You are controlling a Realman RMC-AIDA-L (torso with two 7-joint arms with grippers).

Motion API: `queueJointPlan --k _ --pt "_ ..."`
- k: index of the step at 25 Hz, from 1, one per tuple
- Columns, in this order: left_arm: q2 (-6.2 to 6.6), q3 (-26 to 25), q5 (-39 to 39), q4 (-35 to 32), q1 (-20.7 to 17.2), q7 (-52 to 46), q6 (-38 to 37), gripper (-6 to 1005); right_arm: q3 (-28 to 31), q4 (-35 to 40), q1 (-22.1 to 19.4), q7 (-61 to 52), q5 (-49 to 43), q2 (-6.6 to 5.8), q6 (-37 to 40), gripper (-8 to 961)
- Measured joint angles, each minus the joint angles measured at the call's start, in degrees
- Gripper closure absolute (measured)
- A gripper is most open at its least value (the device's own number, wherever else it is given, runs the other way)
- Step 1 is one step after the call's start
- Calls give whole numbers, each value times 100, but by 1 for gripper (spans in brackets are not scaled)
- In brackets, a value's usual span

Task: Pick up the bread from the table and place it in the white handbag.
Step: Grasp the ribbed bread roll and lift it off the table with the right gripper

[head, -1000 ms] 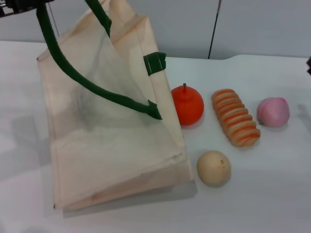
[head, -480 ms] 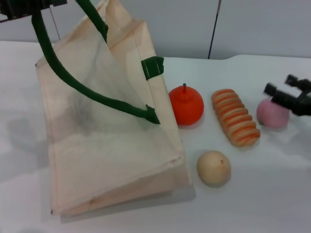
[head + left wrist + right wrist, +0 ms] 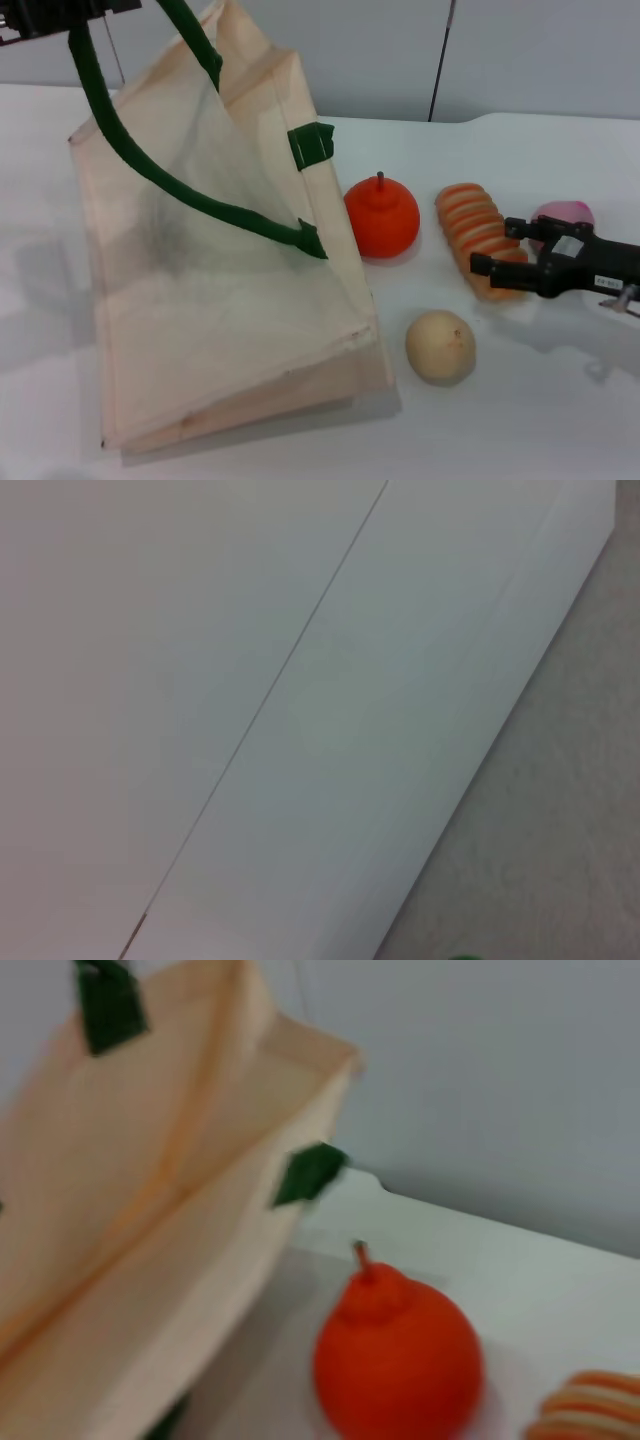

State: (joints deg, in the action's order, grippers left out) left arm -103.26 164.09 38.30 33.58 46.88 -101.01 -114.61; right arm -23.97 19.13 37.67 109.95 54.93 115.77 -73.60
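Nearest the robot on the plain white smooth table (image 3: 560, 420) lies a round beige ball (image 3: 440, 346), just beside the lower corner of the large cream cloth handbag with dark green strap handles (image 3: 215, 280). The handbag leans, its base on the table and its upper edge pulled up toward the far left, where a green strap (image 3: 100, 110) runs to the left gripper (image 3: 50, 15) at the top corner of the head view; only a dark part of that gripper shows, and its fingers are closed on the strap.

Farther back, the elongated ridged bread with orange and pale tan stripes (image 3: 478, 232) lies flat on the table, to the right of a smooth orange fruit with a short stem (image 3: 381, 219), close to it without touching. The fruit sits just beside the handbag's right edge. The black right gripper (image 3: 506, 248) reaches in from the right, its two fingers spread apart over the near end of the bread, one finger (image 3: 490, 266) at the loaf's near tip; contact cannot be judged. Behind the gripper a round pink object (image 3: 566, 213) is partly hidden.

In the right wrist view the fruit (image 3: 398, 1358) stands large, the handbag (image 3: 150, 1220) beside it and a striped end of the bread (image 3: 590, 1410) at the corner.
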Motion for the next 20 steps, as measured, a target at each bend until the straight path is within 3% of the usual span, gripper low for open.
queueJointPlan --k 9,20 --pt "-2 0 0 0 17 0 18 990 -194 -426 283 -139 28 16 1192 73" --pt "-26 0 2 0 53 12 52 989 -334 -554 347 125 18 17 1353 75"
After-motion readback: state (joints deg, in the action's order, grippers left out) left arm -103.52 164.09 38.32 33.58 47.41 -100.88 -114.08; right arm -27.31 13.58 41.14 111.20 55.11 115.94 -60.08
